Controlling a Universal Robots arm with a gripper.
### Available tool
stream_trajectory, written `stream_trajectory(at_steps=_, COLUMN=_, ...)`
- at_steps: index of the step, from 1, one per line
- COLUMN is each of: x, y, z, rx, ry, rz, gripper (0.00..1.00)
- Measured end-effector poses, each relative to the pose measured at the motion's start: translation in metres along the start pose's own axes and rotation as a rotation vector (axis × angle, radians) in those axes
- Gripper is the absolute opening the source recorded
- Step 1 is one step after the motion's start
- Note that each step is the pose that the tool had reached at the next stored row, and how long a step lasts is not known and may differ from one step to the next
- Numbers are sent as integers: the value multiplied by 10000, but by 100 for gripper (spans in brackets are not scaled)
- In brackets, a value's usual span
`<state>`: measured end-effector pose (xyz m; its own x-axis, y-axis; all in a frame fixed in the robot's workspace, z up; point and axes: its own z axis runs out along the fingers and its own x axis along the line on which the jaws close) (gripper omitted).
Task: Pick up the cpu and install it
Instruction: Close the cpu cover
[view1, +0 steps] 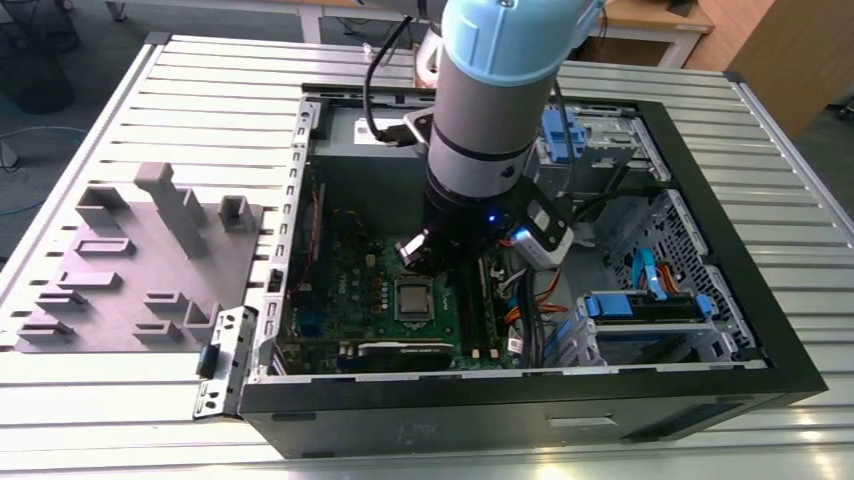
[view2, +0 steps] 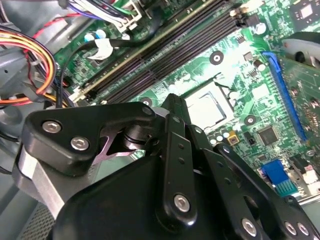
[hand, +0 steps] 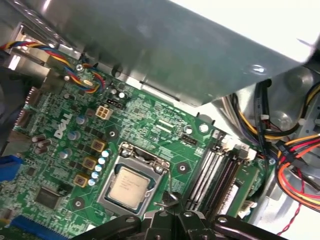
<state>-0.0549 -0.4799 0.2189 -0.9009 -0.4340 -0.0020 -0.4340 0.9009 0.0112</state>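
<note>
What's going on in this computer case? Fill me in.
A single robot arm is reaching down into an open computer case, its gripper hovering just above the green motherboard. The cpu already lies in the socket frame on the board, its pale metal top showing in both wrist views. A grey moulded tray sits outside the case, at the exterior view's left.

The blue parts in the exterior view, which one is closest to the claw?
The small glowing blue light on the arm's wrist just above the claw. The blue drive brackets and the blue clip sit off toward the exterior view's right.
</note>
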Motion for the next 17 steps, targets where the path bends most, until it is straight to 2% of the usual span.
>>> stream_trajectory(at_steps=4, x=20, y=15, z=0, rx=64, ry=24, rz=1, gripper=11)
stream_trajectory(at_steps=6, x=27, y=25, z=-1, rx=78, ry=-3, rz=0, gripper=11)
stream_trajectory(at_steps=10, x=34, y=32, z=1, rx=105, ry=-99, rz=-2, gripper=11)
stream_trajectory(at_steps=17, x=30, y=42, z=0, rx=120, ry=-126, rz=-1, gripper=11)
